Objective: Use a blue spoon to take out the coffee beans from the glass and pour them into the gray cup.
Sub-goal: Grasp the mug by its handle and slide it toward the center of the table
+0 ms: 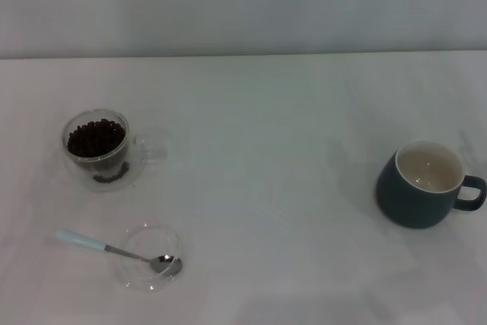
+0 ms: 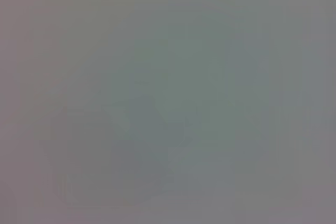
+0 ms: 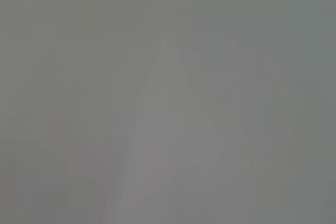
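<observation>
Fig.: start layout, head view. Neither gripper in view; both wrist views show only blank haze, so jaw state can't be told.

The blue spoon (image 1: 114, 250) lies near the table's (image 1: 266, 157) front-left corner, bowl resting in a shallow glass dish (image 1: 148, 258), handle pointing toward the left edge. The glass (image 1: 97, 148) w/ coffee beans (image 1: 96, 138) sits just behind it. The gray cup (image 1: 423, 183) stands near the right edge, well apart, appears empty.

Step in hand, likely: pick up spoon. Best taken by the pale handle, clear of the dish rim.

Wide open room across the table's middle for carrying; little margin beyond the cup's handle at the right edge.
</observation>
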`<state>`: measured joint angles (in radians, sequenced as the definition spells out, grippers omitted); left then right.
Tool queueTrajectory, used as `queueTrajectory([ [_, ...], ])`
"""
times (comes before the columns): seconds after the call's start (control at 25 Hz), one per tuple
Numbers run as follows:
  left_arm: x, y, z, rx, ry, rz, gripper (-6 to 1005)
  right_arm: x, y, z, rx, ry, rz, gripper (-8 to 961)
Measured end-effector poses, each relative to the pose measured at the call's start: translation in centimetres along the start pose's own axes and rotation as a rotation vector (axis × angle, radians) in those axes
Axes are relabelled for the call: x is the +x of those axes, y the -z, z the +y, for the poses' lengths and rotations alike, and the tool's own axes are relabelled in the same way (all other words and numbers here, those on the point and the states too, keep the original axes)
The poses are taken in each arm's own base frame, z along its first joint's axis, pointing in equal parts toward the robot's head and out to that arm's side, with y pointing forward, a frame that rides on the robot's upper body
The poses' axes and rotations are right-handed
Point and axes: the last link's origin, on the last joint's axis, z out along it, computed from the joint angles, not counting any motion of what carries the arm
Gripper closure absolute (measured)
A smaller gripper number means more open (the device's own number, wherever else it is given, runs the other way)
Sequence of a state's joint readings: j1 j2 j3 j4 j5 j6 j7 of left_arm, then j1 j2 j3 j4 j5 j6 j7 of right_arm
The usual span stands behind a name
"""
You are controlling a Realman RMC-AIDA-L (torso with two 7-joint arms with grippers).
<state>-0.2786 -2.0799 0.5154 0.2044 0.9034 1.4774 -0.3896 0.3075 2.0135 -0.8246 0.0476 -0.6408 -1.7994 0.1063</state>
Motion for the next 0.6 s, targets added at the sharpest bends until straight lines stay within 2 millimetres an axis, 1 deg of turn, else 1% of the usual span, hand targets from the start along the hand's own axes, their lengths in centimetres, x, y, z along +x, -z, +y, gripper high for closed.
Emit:
queueTrajectory([
  [0.16, 0.2, 0.3, 0.0, -0.002, -0.001, 0.010, 288, 0.0, 0.9, -0.4, 0.006, -0.026, 0.018, 327],
  [0.4, 0.3, 1.2, -0.1, -0.006, -0.004, 0.018, 289, -0.1, 4.0, -1.1, 0.010, -0.071, 0.071, 328],
  [0.6, 0.1, 1.8, -0.2, 0.002, 0.002, 0.007, 289, -0.1, 6.7, -0.9, -0.014, -0.078, 0.139, 328],
])
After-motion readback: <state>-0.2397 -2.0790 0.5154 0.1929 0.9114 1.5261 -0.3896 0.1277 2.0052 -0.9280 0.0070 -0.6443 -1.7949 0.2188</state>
